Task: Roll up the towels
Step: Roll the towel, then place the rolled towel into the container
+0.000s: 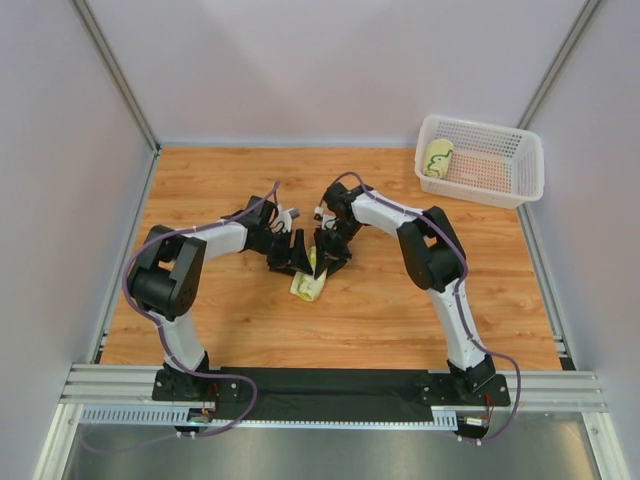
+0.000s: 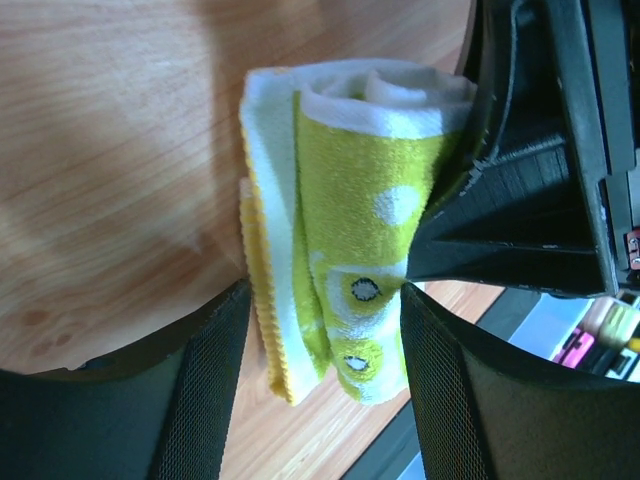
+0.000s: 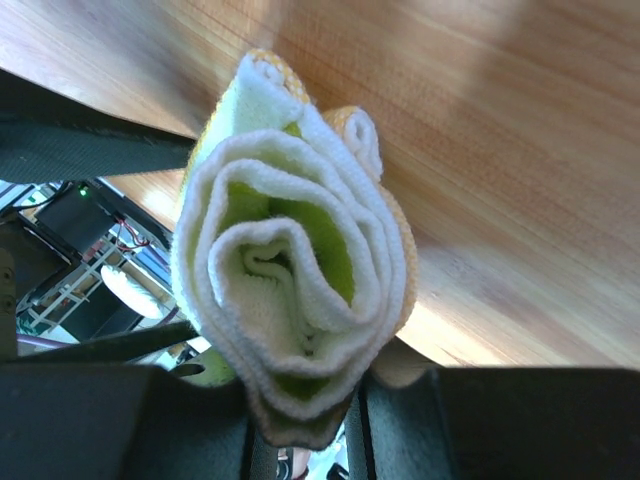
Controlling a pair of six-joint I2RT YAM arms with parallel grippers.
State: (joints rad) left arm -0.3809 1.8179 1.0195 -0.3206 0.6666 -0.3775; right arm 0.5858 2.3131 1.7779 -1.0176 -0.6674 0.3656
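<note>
A rolled towel (image 1: 308,285), cream with lime-green prints and a yellow edge band, rests on the wooden table between the two arms. In the right wrist view I see the towel's spiral end (image 3: 290,290), and my right gripper (image 3: 300,425) is shut on its lower part. My left gripper (image 2: 322,300) straddles the same towel (image 2: 350,230) with its jaws open and a gap on the left side. A second rolled towel (image 1: 437,158) lies in the white basket (image 1: 520,165).
The basket stands at the back right corner of the table. Grey walls enclose the table on three sides. The right gripper's black finger (image 2: 520,200) presses close beside the roll in the left wrist view.
</note>
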